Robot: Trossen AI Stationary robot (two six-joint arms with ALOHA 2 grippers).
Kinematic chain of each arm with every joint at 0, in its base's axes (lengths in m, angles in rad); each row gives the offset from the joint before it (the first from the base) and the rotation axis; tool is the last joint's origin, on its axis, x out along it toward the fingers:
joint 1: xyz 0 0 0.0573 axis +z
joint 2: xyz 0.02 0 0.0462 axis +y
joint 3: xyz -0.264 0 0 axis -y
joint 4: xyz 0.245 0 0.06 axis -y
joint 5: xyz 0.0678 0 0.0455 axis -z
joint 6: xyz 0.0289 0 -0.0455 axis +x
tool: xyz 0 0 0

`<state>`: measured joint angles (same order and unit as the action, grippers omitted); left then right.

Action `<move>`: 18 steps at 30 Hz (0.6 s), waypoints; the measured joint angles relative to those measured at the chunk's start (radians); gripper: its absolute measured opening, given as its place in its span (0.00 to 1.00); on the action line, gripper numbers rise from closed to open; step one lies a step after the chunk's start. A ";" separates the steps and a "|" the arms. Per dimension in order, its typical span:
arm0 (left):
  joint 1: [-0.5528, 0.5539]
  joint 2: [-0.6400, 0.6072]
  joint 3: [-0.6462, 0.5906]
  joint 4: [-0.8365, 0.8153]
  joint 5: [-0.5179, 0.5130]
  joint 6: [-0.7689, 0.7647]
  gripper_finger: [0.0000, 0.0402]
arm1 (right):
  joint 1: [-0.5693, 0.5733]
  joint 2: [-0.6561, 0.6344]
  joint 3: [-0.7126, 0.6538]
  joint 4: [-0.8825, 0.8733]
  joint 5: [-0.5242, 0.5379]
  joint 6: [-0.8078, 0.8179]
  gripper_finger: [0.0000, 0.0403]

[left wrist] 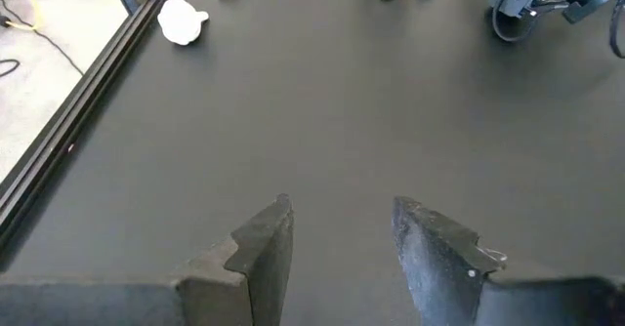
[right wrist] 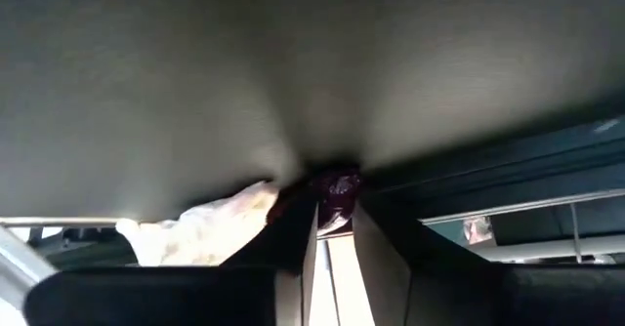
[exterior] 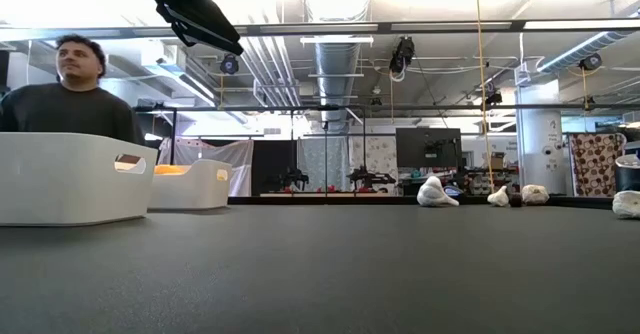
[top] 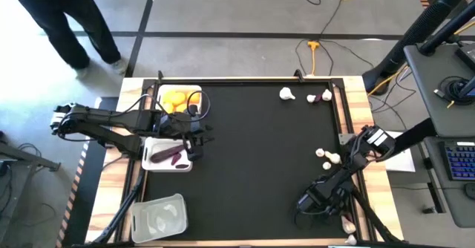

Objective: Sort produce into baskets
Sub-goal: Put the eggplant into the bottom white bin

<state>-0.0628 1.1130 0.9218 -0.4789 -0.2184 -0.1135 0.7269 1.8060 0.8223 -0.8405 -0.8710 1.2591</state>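
Note:
My right gripper (right wrist: pixel 332 201) is low at the table's near right edge (top: pixel 335 212), shut on a dark purple piece (right wrist: pixel 337 184). A white garlic bulb (right wrist: pixel 210 230) lies right beside it. My left gripper (left wrist: pixel 342 224) hangs open and empty above the mat, next to the white basket (top: pixel 151 163) that holds purple pieces (top: pixel 172 156). A second white basket (top: pixel 194 92) holds yellow fruits (top: pixel 175 99). A clear basket (top: pixel 158 217) holds white bulbs. More bulbs lie far right (top: pixel 286 93) and mid right (top: pixel 326 159). My right gripper pinches the dark purple piece by the end (right wrist: pixel 339 191) that shows at its fingertips. The fingers slant down toward the mat by the edge rail. The rest of the piece is hidden behind the fingers, and I cannot tell whether it is lifted.
A black rail (right wrist: pixel 508 160) runs along the table edge just beyond my right gripper. A small purple piece (top: pixel 326 94) lies by the far bulbs. A person (top: pixel 67 18) stands beyond the far left corner. The middle of the black mat (top: pixel 252 151) is bare.

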 joint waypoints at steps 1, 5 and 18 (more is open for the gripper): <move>0.000 0.000 0.000 0.000 0.000 0.000 0.40 | -0.003 -0.001 0.000 -0.014 0.005 0.001 0.13; 0.000 0.000 0.000 0.001 0.000 0.000 0.40 | -0.028 -0.026 0.010 -0.093 0.062 -0.004 0.12; 0.000 -0.005 0.017 0.012 0.001 0.004 0.40 | -0.264 -0.138 0.234 -0.115 0.508 -0.086 0.12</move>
<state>-0.0628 1.1083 0.9392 -0.4674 -0.2179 -0.1098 0.4630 1.6684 1.0560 -0.9556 -0.3634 1.1728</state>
